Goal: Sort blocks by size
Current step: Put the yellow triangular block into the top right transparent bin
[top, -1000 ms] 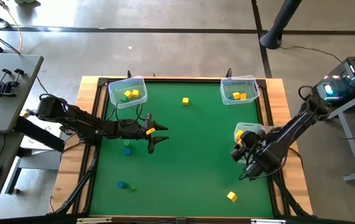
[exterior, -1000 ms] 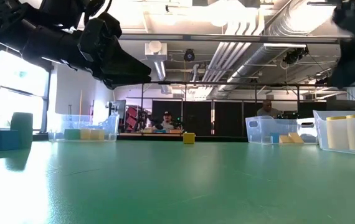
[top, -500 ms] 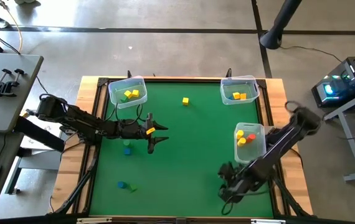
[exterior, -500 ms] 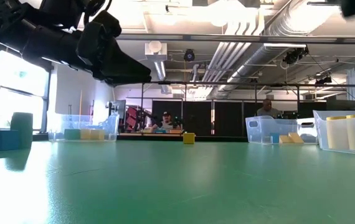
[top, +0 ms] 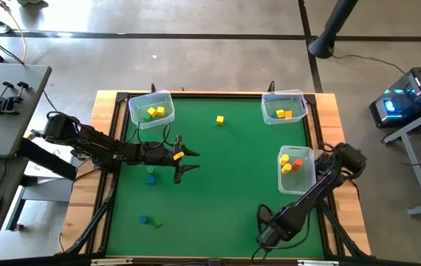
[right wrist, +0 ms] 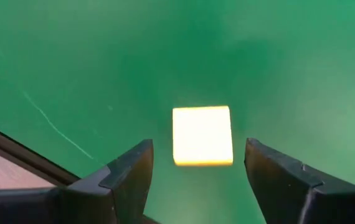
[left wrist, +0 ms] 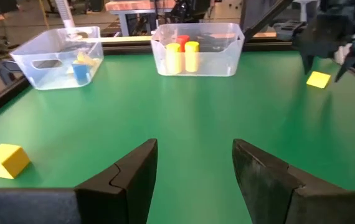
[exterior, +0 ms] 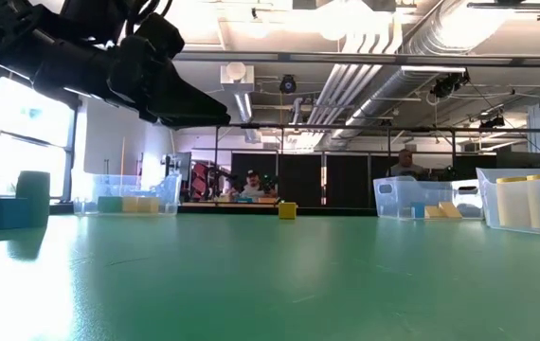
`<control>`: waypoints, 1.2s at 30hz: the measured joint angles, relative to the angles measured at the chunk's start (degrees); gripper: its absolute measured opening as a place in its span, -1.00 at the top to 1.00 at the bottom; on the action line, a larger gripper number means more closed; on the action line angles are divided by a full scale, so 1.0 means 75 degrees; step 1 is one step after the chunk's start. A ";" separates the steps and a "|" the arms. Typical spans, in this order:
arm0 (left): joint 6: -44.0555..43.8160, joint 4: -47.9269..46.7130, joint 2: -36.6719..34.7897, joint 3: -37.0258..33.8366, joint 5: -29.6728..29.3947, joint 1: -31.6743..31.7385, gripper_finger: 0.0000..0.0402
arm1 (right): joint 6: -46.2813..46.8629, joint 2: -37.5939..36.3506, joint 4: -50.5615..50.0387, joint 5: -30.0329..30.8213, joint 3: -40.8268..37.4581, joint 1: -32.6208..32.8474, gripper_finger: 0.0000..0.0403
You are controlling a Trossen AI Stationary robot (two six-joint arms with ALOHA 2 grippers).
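Observation:
My right gripper hangs open near the table's near right corner, pointing down. Its fingers stand on either side of a yellow block that lies flat on the green mat, with a gap on each side. In the left wrist view the same block shows under that gripper. My left gripper waits open above the mat's left middle, with nothing between its fingers. Another yellow block lies toward the far edge. A blue and green pair lies near the left gripper, and a blue block lies at the near left.
Three clear bins stand on the mat: far left, far right and at the right edge, each holding a few blocks. The table's raised wooden border runs close beside my right gripper. The middle of the mat is bare.
My right gripper has swung from beside the right-edge bin toward the table's near edge, dropped lower and tipped from near level to pointing down, ending over the yellow block near the front right. It has stayed open.

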 joint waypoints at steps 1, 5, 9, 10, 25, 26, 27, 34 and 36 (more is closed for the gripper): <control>-0.0056 -0.0030 0.0000 0.0000 0.0060 0.0000 0.03 | 0.0027 0.0031 -0.0003 -0.0142 -0.0001 0.0028 -0.20; -0.0114 -0.0127 0.0000 0.0000 0.0123 -0.0045 0.03 | 0.0024 0.0152 -0.0065 -0.0296 -0.0007 0.0168 -0.16; -0.0117 -0.0155 0.0000 0.0000 0.0126 -0.0147 0.03 | -0.0084 0.0188 -0.0146 -0.0191 -0.0007 0.0254 0.05; -0.0117 -0.0157 0.0000 0.0000 0.0126 -0.0167 0.03 | -0.0133 0.0200 -0.0173 -0.0088 -0.0009 0.0261 0.11; -0.0445 -0.0167 0.0000 0.0000 0.0125 -0.0204 0.03 | -0.1574 0.0204 -0.0172 0.0784 -0.0019 -0.0111 0.75; -0.0449 -0.0167 0.0000 0.0000 0.0124 -0.0204 0.03 | -0.1712 0.0204 -0.0206 0.0802 -0.0019 -0.0160 0.77; -0.0463 -0.0167 0.0000 0.0000 0.0123 -0.0204 0.03 | -0.1820 0.0201 -0.0257 0.0815 -0.0019 -0.0194 0.78; -0.0519 -0.0167 0.0000 0.0000 0.0123 -0.0209 0.03 | -0.2143 0.0198 -0.0603 0.0831 -0.0019 -0.0318 0.65; -0.0519 -0.0167 0.0000 0.0000 0.0123 -0.0207 0.03 | -0.2150 0.0198 -0.0608 0.0865 -0.0019 -0.0359 0.51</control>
